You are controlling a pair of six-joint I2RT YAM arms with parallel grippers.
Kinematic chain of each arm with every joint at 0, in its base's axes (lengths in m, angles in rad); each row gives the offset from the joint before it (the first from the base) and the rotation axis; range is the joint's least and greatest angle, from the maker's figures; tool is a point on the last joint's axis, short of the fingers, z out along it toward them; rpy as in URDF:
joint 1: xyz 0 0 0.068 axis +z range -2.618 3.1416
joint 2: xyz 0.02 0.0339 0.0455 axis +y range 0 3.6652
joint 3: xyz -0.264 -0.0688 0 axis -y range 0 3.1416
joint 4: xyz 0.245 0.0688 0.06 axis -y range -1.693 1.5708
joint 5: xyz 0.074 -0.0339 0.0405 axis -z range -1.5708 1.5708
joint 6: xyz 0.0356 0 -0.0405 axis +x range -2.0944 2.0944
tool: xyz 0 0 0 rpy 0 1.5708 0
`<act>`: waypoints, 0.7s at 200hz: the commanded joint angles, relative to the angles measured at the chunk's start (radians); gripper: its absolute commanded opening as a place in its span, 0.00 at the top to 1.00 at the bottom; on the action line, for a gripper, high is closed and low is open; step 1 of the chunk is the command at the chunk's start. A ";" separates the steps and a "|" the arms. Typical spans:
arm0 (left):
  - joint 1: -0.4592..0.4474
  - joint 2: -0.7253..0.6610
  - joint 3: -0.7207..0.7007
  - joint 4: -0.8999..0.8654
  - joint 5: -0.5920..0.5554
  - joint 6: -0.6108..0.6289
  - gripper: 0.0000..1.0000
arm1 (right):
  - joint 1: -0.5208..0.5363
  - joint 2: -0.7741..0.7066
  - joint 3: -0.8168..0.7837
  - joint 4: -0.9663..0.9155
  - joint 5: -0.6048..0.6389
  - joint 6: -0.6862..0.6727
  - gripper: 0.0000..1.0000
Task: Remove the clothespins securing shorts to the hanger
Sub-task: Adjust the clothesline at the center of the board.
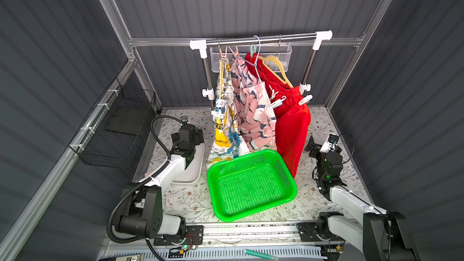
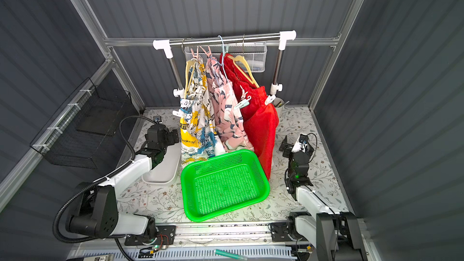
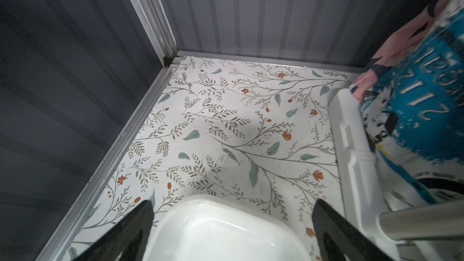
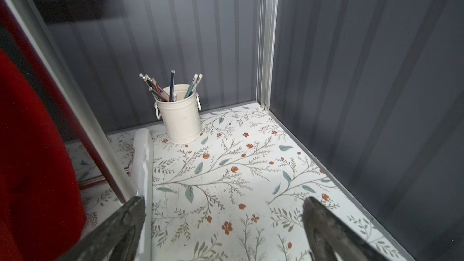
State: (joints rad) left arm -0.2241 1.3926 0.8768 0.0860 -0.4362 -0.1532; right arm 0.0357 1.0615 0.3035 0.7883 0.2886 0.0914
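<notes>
Three pairs of shorts [image 1: 253, 119] hang on hangers [image 1: 272, 59] from a rail [image 1: 263, 40], clothespins [image 1: 275, 103] clipped along their waistbands. Left gripper [image 3: 232, 212] and right gripper [image 4: 223, 207] sit low on either side, jaws wide, empty. Best to pinch one pin's tail squarely, then draw it off

three shorts [image 1: 256, 111] hanging from rail [image 1: 288, 38], basket [image 1: 212, 189] before them, tub [image 1: 193, 171] left of basket, pencil cup [image 4: 181, 119] at back right

White-and-black arms [image 1: 173, 169], black corrugated cable [image 1: 109, 224]
</notes>
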 commanded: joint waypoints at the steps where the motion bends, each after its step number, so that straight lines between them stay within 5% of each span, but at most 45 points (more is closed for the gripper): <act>1: -0.006 -0.020 0.080 -0.152 0.068 -0.058 0.00 | 0.004 -0.041 0.064 -0.172 -0.015 0.071 0.01; 43: -0.008 -0.046 0.136 -0.307 0.168 -0.103 0.00 | 0.006 -0.125 0.123 -0.400 -0.067 0.146 0.01; 140: -0.011 -0.093 0.147 -0.479 0.456 -0.104 0.00 | 0.023 -0.310 0.312 -0.875 -0.447 0.261 0.01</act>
State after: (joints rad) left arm -0.2287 1.3228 1.0168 -0.3481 -0.0937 -0.2596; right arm 0.0410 0.7837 0.5613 0.0734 -0.0399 0.3119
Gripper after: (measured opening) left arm 0.997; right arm 0.989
